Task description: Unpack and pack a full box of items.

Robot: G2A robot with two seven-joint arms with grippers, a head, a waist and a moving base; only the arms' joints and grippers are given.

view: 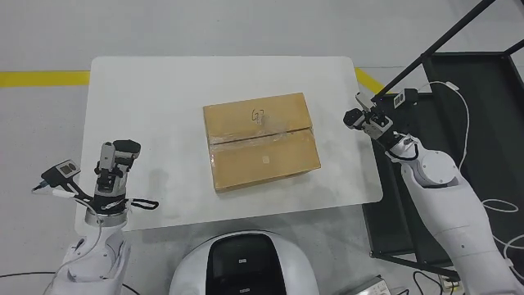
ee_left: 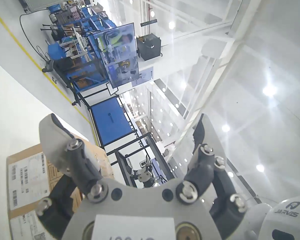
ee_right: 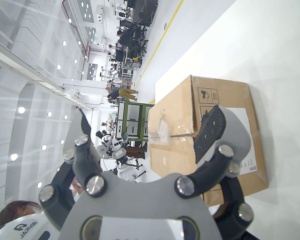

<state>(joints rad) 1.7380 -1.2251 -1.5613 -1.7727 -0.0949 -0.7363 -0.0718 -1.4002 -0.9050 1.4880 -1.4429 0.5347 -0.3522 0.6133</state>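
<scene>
A closed brown cardboard box (view: 260, 141) sits in the middle of the white table (view: 164, 90), its top flaps meeting at a taped seam. My left gripper (view: 116, 157) stands open near the table's front left corner, well apart from the box, holding nothing. In the left wrist view the box's labelled side (ee_left: 27, 176) shows past the open left gripper (ee_left: 125, 136). My right gripper (view: 359, 118) hovers open at the table's right edge, beside the box and apart from it. From the right wrist the box (ee_right: 215, 131) lies beyond the open right gripper (ee_right: 150, 128).
A black metal rack (view: 458, 90) stands just right of the table, close to my right arm. A yellow floor line (view: 41, 78) runs behind the table. Bare tabletop surrounds the box on all sides.
</scene>
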